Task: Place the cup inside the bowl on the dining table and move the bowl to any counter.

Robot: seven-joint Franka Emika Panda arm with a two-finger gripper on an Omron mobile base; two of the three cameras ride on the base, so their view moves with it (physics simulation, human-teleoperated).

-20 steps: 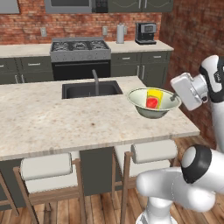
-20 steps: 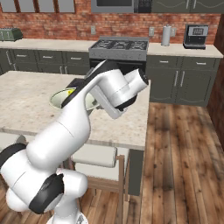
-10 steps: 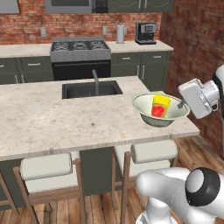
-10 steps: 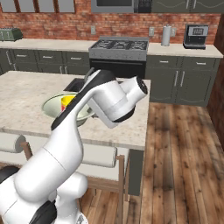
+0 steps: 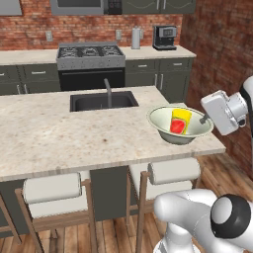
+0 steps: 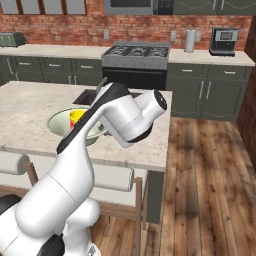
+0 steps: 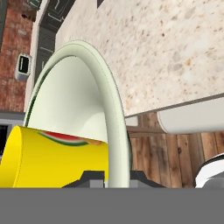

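Left base view puts the dining table (image 5: 59,133) across the middle of the frame, and the counter (image 5: 29,57) runs along the brick wall at the top. At centre right the bowl (image 5: 163,126) hangs over the table's right end, seemingly lifted and tilted. Its right rim sits pinched between the narrow jaws of the gripper (image 7: 117,177). Inside it lies the cup (image 5: 180,120), so the first step looks done. Carrying the bowl to a counter remains.
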